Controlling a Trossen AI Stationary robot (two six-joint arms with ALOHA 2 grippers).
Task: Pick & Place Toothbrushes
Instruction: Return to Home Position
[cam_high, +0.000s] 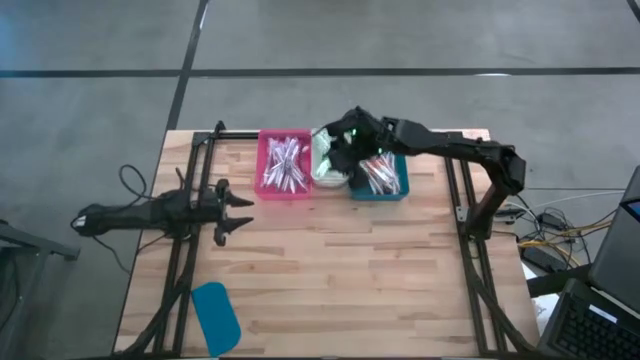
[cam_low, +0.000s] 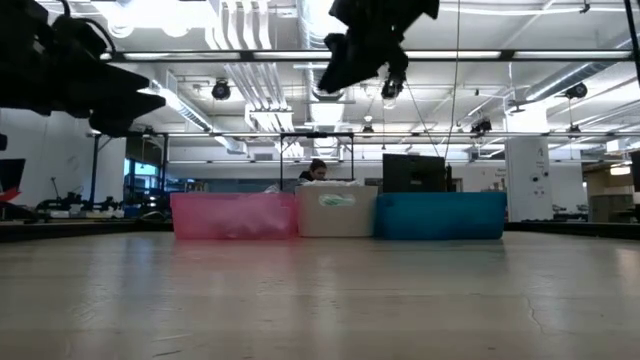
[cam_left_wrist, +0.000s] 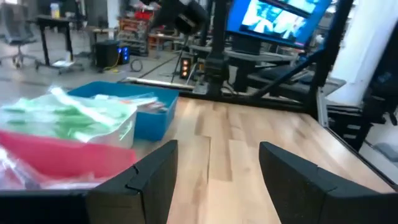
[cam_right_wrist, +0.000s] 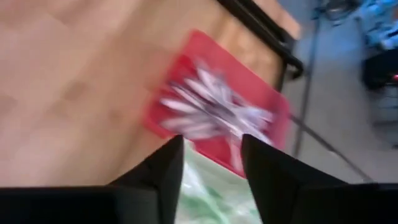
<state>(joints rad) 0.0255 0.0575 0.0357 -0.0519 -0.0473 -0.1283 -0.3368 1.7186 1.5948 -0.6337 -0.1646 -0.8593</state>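
Three bins stand side by side at the table's far edge. The pink bin (cam_high: 285, 190) holds pink-purple toothbrushes (cam_high: 285, 163). The white bin (cam_high: 322, 180) holds green ones (cam_left_wrist: 68, 118), and the teal bin (cam_high: 380, 192) holds orange-red ones (cam_high: 380, 172). My right gripper (cam_high: 342, 150) hangs above the white bin, slanting down, partly open and closing with nothing between its fingers (cam_right_wrist: 211, 140). My left gripper (cam_high: 245, 212) waits level near the table's left side, open and empty (cam_left_wrist: 217, 146).
A flat teal lid (cam_high: 215, 315) lies at the near left of the table. Black frame rails (cam_high: 190, 230) run along both sides. The bare wooden top (cam_high: 350, 270) stretches from the bins to the near edge. A person (cam_low: 317, 170) sits in the room beyond.
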